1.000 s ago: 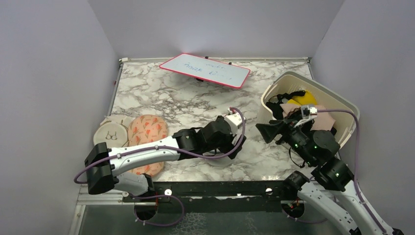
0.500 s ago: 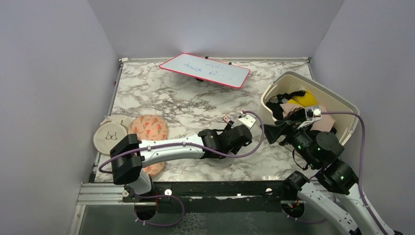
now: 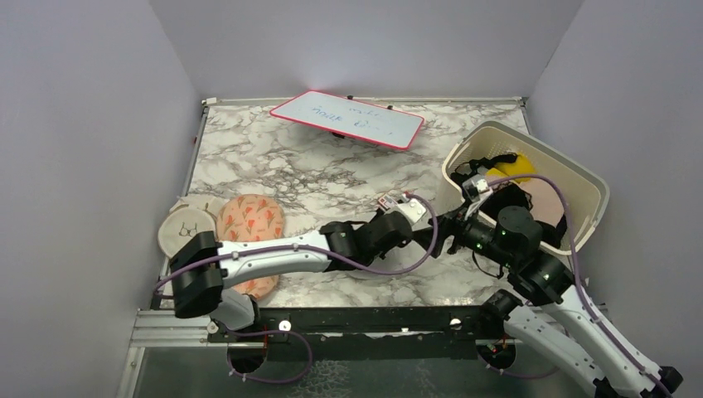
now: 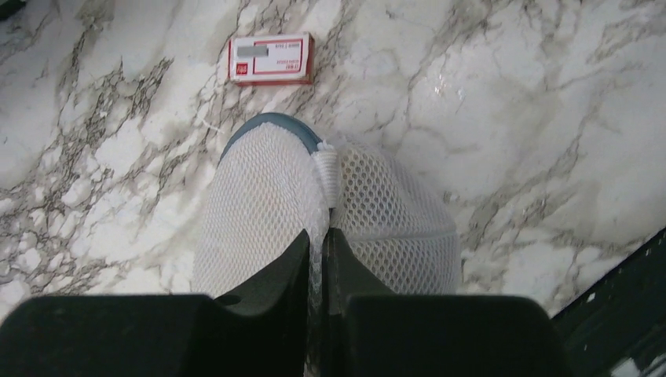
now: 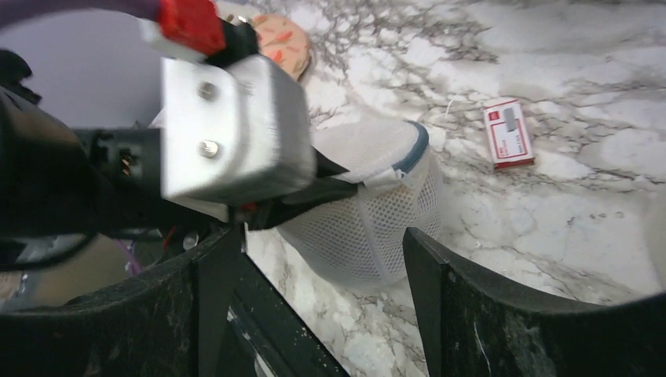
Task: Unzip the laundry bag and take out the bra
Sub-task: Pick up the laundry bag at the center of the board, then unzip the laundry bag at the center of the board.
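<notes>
Pinching a mesh fold of the bag [image 4: 267,196] at the table's [image 3: 273,157] near middle, the left gripper [image 4: 316,259] is clamped while the right gripper [image 5: 314,243] hovers spread nearby; whether the zip [image 4: 271,120] is undone is unclear, and no bra shows inside.

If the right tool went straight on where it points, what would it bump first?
Probably the laundry bag, straight ahead between the open fingers of the right tool. The left tool pinching it sits close beside that line, though depth is hard to judge.

marble table [image 3: 273,166] | laundry bag [image 4: 267,204] – red card [image 4: 271,59] – whiteboard [image 3: 348,118] | basket [image 3: 590,203] – beige pouch [image 3: 184,225] – orange pouch [image 3: 249,220]
</notes>
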### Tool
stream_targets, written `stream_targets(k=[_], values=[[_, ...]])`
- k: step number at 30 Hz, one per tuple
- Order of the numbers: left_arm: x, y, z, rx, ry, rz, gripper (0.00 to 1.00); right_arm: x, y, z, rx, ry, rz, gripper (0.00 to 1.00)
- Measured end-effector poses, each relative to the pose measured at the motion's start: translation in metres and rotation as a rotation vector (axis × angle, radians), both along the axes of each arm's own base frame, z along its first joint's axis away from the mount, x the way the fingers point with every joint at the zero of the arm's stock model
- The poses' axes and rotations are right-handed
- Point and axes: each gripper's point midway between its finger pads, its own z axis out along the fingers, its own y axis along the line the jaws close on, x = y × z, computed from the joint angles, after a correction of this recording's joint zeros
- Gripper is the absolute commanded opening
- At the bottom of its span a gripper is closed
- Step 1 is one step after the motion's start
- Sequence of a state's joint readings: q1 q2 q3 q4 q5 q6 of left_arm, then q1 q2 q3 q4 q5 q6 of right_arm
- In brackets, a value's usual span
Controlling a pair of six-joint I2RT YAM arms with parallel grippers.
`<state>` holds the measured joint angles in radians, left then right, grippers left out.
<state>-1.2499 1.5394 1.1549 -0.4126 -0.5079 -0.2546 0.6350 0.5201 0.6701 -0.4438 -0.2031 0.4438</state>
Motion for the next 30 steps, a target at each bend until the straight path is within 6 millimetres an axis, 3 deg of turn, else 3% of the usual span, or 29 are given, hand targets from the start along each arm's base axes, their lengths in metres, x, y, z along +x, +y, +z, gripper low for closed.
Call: stream_targets(k=[1,5,13,20,24,30], values=[[-0.001,0.005,0.002,-0.014,-0.009,-0.023,0.00,-0.002,0.004,-0.005,-0.003,0.007,0.024,0.70],[-0.016,0.023,0.012,-0.087,-0.042,-0.161,0.00,-0.005,0.016,-0.025,-0.013,0.031,0.099,0.48],[-0.049,0.042,0.037,-0.269,-0.192,-0.437,0.00,-0.011,0.046,-0.044,-0.008,0.036,0.296,0.46],[-0.060,0.041,0.047,-0.324,-0.260,-0.535,0.00,-0.017,0.057,-0.055,0.033,-0.031,0.383,0.43],[-0.063,0.038,0.045,-0.319,-0.254,-0.556,0.00,-0.019,0.056,-0.060,0.049,-0.067,0.392,0.29],[-0.067,0.035,0.041,-0.304,-0.251,-0.577,0.00,-0.021,0.061,-0.062,0.041,-0.098,0.440,0.23]])
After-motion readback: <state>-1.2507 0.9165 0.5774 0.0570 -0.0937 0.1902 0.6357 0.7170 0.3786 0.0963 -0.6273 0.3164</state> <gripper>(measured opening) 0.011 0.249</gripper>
